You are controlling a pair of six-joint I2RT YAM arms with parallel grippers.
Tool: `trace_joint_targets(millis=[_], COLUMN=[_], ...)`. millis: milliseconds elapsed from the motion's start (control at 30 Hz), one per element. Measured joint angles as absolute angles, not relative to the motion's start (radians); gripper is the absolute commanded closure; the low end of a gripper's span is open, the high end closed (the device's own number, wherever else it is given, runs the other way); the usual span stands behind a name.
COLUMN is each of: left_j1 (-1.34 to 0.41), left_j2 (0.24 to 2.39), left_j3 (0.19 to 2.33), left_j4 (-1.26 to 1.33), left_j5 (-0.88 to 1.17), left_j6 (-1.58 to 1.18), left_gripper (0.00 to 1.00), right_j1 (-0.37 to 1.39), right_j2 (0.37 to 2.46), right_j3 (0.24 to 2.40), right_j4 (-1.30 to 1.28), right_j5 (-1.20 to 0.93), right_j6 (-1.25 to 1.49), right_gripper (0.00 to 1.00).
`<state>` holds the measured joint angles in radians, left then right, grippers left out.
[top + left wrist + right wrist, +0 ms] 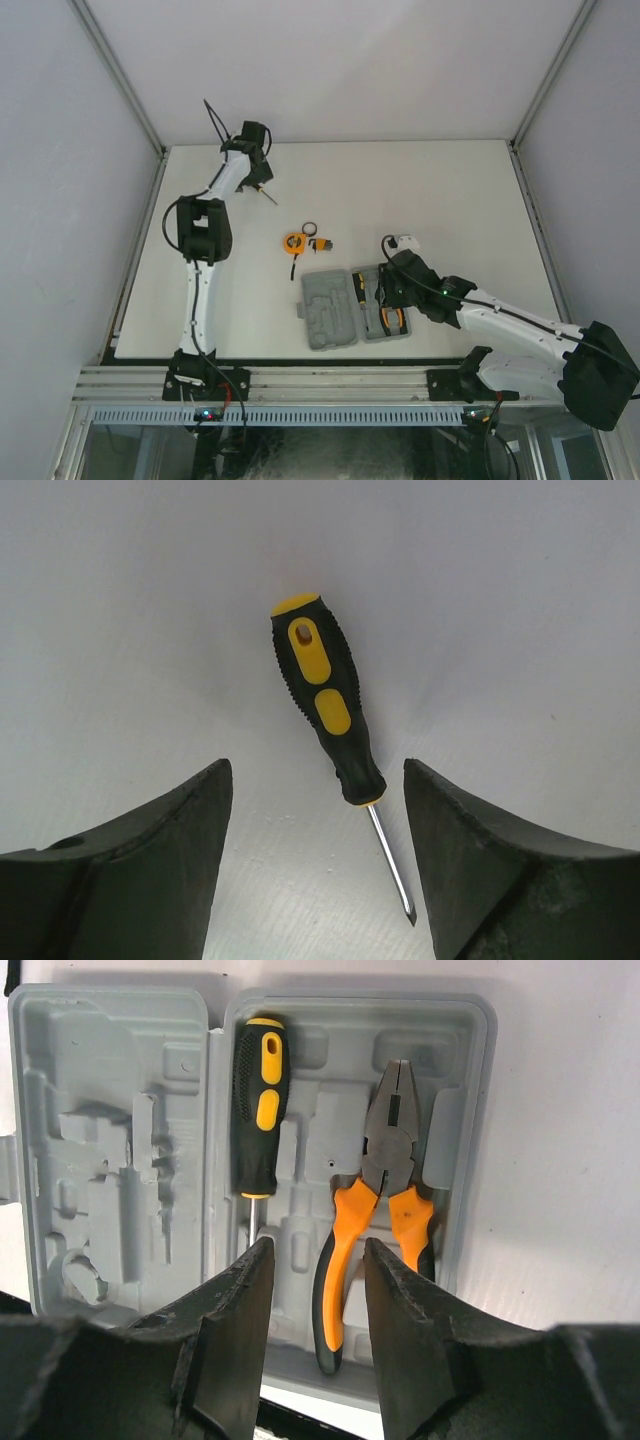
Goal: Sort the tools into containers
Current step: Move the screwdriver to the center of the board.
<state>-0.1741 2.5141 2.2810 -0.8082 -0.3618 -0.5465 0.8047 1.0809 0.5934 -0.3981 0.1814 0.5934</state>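
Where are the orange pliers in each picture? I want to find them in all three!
Top external: the orange pliers lie in the right half of the grey case, low and right of centre.
Left wrist: not in it.
Right wrist: the pliers sit right of centre, in the case's right half.
Shared landmark: the open grey case, seen in the top and right wrist views.

White arms (201, 295); black joints (205, 228), fingers (130, 870)

Screwdriver (256, 1100) tip behind right tool (317, 1255)
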Motion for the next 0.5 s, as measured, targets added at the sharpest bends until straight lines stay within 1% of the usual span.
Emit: trace_joint_targets(millis=[167, 267, 500], left_j1=[-0.174, -0.173, -0.166], left_j2=[2.533, 2.538, 2.552], left_j3=[2.321, 2.325, 2.327], left_j4=[-0.844, -0.862, -0.888], left_j5=[-0.358, -0.338, -0.271], left_j6=[-0.538, -0.53, -0.527], left_gripper=[0.37, 0.45, 0.51], right_j1=[0.799, 0.797, 0.791], right_j2=[1.081, 1.081, 1.081], right_j3=[0.594, 0.594, 0.593], right_j4=[-0.396, -0.393, -0.392], right_j5=[0.181, 0.181, 0.175], right_j6=[0.593, 0.593, 0.59], right_gripper=[0.6, 0.6, 0.6])
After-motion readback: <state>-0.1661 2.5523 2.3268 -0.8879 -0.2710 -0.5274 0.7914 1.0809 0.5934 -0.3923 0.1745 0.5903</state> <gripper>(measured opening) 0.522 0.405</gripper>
